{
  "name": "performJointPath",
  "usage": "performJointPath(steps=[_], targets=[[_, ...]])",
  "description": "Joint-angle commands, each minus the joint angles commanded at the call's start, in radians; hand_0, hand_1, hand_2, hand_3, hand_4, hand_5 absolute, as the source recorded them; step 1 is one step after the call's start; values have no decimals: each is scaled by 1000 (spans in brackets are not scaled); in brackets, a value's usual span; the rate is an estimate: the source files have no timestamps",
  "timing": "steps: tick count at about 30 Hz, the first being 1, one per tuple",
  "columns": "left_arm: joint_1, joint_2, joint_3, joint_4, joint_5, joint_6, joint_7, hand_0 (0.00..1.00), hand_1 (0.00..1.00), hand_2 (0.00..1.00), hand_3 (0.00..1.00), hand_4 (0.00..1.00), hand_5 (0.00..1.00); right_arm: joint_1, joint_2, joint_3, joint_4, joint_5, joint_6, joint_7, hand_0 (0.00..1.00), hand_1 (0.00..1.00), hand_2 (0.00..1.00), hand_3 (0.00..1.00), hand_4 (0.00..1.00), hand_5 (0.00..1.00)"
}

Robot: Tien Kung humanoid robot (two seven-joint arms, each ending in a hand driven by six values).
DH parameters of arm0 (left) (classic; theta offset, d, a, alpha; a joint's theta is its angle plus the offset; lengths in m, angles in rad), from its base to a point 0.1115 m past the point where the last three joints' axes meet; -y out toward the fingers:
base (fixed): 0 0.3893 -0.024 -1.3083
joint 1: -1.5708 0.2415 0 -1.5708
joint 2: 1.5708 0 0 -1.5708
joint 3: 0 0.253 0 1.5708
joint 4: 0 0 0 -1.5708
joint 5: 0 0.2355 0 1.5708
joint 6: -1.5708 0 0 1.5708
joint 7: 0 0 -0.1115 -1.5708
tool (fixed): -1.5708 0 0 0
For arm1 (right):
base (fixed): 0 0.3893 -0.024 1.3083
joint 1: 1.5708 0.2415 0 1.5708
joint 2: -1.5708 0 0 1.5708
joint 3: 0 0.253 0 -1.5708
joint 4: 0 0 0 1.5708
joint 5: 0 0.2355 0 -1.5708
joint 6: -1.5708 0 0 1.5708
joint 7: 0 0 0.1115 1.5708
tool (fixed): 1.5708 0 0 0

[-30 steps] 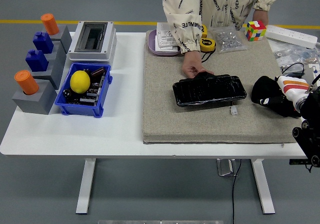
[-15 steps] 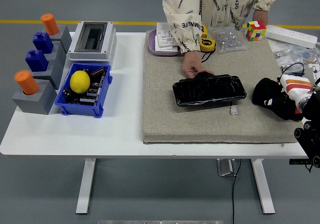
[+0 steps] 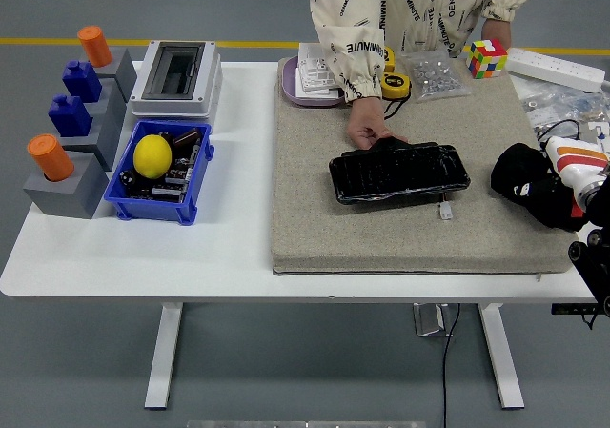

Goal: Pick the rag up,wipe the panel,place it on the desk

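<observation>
On the far left of the table (image 3: 238,247) stand grey blocks (image 3: 71,185) with orange pegs (image 3: 50,157) and blue pegs (image 3: 71,115) on them. Next to them is a blue bin (image 3: 157,204) with a yellow lemon (image 3: 152,155) on top of some dark parts. Behind the bin sits a grey box (image 3: 175,75) with a dark window in its lid. A big tan mat (image 3: 315,228) covers the middle of the table. At its far left corner lies a purple tray (image 3: 291,90) with white papers. A person stands at the far side, and one hand (image 3: 365,123) rests on the far edge of the black panel (image 3: 398,172), which lies flat in the middle of the mat. A small white plug (image 3: 445,212) lies just by the panel's near right corner. Farther back are a yellow tape measure (image 3: 395,84), a clear bag of small metal bits (image 3: 434,73) and a colour cube (image 3: 486,57). A white power strip (image 3: 556,68) lies at the far right. My right hand (image 3: 534,188) is at the right edge of the mat, well apart from the panel. It is white with orange and red stripes, and I cannot tell if my fingers are curled or if they hold the rag. I cannot pick out the rag for sure.
</observation>
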Motion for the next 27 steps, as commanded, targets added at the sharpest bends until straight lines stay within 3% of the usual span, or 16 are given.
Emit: performJointPath(steps=[16,27], targets=[[6,3,-11,0,8,0,0,650,696,740,565,598,475,12,-31,3,52,0,12,-25,301,392,460,466,998,298],[10,2,-24,0,15,1,0,650,696,740,565,598,474,-3,-58,-13,163,0,16,-62,298,391,460,471,998,261]])
